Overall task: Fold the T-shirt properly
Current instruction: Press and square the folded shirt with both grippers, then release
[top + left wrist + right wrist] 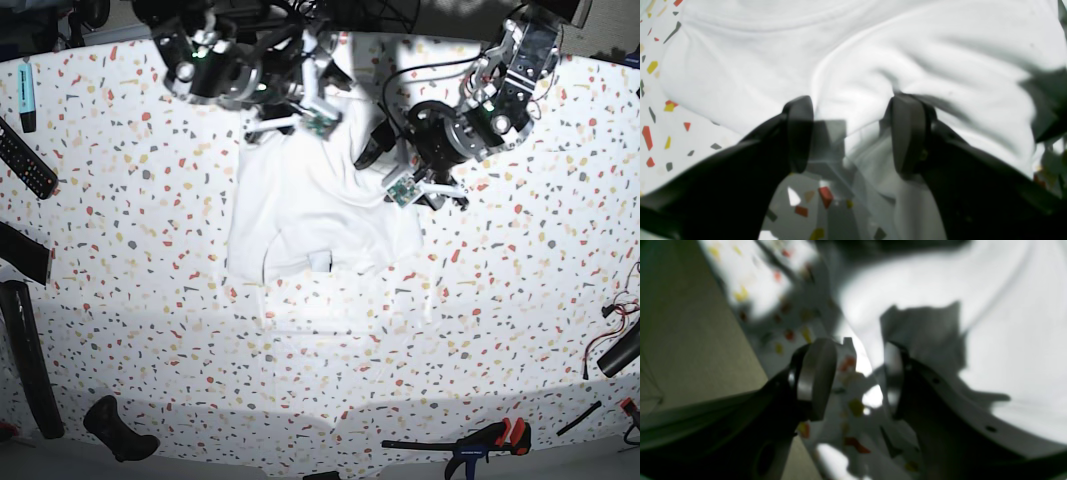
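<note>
The white T-shirt [310, 205] lies rumpled on the speckled table [150, 280], bunched up toward the far edge. In the base view my left gripper [373, 148] rests at the shirt's right side. In the left wrist view this left gripper [851, 101] is open, its dark fingers [800, 130] straddling a raised fold of the T-shirt [873, 50] near its edge. My right gripper [332, 80] is at the shirt's far end by the table's back edge. Blurred in the right wrist view, the right gripper [858, 348] stands open over speckled table, with the T-shirt [1007, 323] just to its right.
A remote control [25, 160], a blue marker [26, 86] and black tools [28, 365] lie along the table's left side. A clamp with red grips [480, 440] sits at the front right, and cables [620, 345] at the right edge. Beyond the far edge is beige floor [680, 340].
</note>
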Motion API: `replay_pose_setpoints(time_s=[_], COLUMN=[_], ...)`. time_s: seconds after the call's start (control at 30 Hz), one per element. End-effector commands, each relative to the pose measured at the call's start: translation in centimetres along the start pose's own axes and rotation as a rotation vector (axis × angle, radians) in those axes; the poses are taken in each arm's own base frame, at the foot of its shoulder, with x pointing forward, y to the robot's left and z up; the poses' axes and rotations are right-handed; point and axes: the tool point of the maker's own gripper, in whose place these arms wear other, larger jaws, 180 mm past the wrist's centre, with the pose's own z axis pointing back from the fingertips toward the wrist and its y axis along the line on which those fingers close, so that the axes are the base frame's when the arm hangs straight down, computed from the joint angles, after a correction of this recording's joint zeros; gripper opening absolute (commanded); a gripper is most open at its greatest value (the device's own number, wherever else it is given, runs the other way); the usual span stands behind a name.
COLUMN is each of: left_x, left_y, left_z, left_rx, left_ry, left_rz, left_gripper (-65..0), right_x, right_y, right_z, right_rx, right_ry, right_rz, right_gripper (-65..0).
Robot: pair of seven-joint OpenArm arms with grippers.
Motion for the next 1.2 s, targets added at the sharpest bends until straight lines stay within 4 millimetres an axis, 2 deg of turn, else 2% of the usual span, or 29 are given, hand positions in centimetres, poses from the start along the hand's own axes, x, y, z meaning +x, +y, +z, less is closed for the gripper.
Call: replay_pose_setpoints(time_s=[0.0, 0.13, 0.33, 0.43, 0.53, 0.7, 0.9, 1.0, 1.17], left_x=[0.3, -0.4, -2.2, -3.1, -3.3, -1.8, 0.9, 2.6, 4.6], left_y=[0.4, 1.0, 3.9, 5.0, 5.3, 5.3, 7.5, 8.9, 11.0], left_z=[0.2, 0.3, 1.6, 2.4, 2.6, 2.4, 2.3, 2.3, 2.5], left_rx=[0.012, 0.038, 0.136, 0.157, 0.159, 0.158, 0.196, 0.222, 0.263], left_ry=[0.001, 0.035, 0.093, 0.12, 0.127, 0.056, 0.012, -0.015, -0.023], left_rz=[-0.02, -0.071, -0.083, -0.103, -0.109, -0.113, -0.15, -0.174, -0.206], left_gripper=[-30.0, -30.0, -30.0, -30.0, -30.0, -30.0, -30.0, -30.0, -30.0], right_x=[-0.9, -3.3, -4.3, -4.0, -2.2, 1.8, 7.3, 8.8, 10.0], right_y=[-0.9, -2.3, -4.7, -5.6, -5.3, -4.0, -3.4, -4.1, -6.1], right_z=[0.1, 0.5, 2.2, 3.1, 3.5, 4.7, 7.6, 8.7, 9.9], right_rx=[-0.02, -0.043, -0.106, -0.127, -0.104, -0.069, -0.116, -0.172, -0.248], right_ry=[0.03, 0.1, 0.128, 0.113, 0.039, -0.089, -0.224, -0.239, -0.262], right_rz=[0.0, -0.031, -0.026, -0.027, -0.052, -0.032, 0.093, 0.113, 0.114], right_gripper=[-37.7, -37.7, -37.7, -37.7, -37.7, -37.7, -37.7, -37.7, -37.7])
